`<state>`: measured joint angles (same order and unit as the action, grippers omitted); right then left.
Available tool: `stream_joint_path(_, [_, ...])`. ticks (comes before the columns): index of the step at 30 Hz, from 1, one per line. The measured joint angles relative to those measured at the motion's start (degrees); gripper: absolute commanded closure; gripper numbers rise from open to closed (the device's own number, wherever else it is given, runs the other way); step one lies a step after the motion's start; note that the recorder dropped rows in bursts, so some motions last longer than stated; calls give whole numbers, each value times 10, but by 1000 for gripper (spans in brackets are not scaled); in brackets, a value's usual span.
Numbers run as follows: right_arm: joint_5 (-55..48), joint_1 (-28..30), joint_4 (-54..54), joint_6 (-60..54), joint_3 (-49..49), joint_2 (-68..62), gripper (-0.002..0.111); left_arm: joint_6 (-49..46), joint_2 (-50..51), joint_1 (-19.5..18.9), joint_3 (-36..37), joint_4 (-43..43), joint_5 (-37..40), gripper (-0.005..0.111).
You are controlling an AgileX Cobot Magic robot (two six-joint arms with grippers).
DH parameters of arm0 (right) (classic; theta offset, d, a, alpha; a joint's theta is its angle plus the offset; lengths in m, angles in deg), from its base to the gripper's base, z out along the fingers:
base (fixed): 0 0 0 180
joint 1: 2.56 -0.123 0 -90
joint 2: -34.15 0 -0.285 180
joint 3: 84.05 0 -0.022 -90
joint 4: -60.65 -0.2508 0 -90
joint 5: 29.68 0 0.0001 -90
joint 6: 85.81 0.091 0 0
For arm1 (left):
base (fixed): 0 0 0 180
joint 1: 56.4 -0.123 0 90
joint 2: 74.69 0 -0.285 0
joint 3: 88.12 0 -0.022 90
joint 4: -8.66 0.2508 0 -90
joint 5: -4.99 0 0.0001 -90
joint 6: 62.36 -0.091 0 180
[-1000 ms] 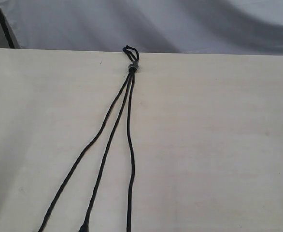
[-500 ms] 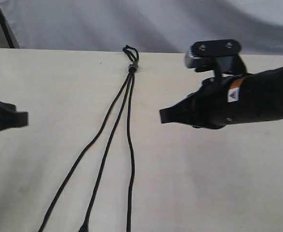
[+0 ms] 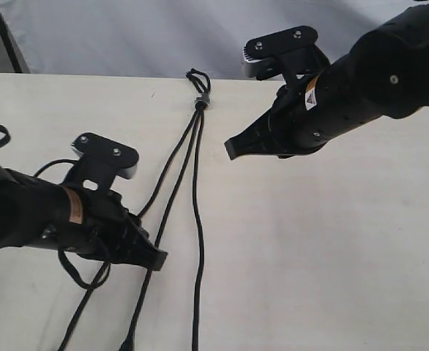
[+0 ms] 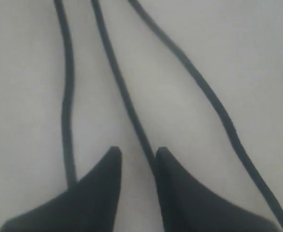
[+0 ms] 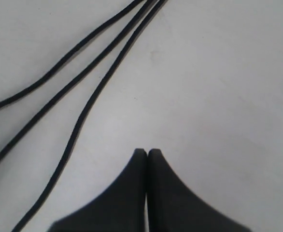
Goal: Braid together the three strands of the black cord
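The black cord lies on the worktop, its three strands fanning from the grey band at the far edge. The left fingers stand slightly apart over the middle strand; the right fingers are pressed together, empty.

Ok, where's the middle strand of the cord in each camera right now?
Exterior view: middle strand runs from the grey band down under the left claw.
Left wrist view: the centre line, running into that open claw's gap.
Right wrist view: centre of three, apart from the shut right claw.
Shared landmark: the outer strands flanking it.
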<state>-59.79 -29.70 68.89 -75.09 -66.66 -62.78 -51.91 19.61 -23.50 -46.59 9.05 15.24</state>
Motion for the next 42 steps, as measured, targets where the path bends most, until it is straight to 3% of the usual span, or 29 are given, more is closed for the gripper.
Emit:
stream_joint_path(5, [-20, 0, 4, 0, 0, -7, 108, 0, 52, 35, -42, 0, 22, 63])
stream_joint_path(9, [-21, 0, 20, 0, 0, -10, 108, 0, 93, 48, -74, 0, 43, 61])
stream_joint_path(22, [-32, 0, 33, 1, 0, -10, 108, 15, 147, 46, -115, 0, 53, 62])
stream_joint_path(27, [-32, 0, 33, 1, 0, -10, 108, 30, 147, -3, -115, 0, 53, 62])
stream_joint_path(31, [-32, 0, 33, 1, 0, -10, 108, 26, 149, 10, -115, 0, 51, 62])
stream_joint_path(35, [-32, 0, 33, 1, 0, -10, 108, 23, 178, 14, -118, 1, 44, 75])
stream_joint_path(39, [-32, 0, 33, 1, 0, -10, 108, 19, 188, 14, -121, 2, 25, 106])
stream_joint_path(42, [-32, 0, 33, 1, 0, -10, 108, 15, 188, 14, -121, 2, 21, 107])
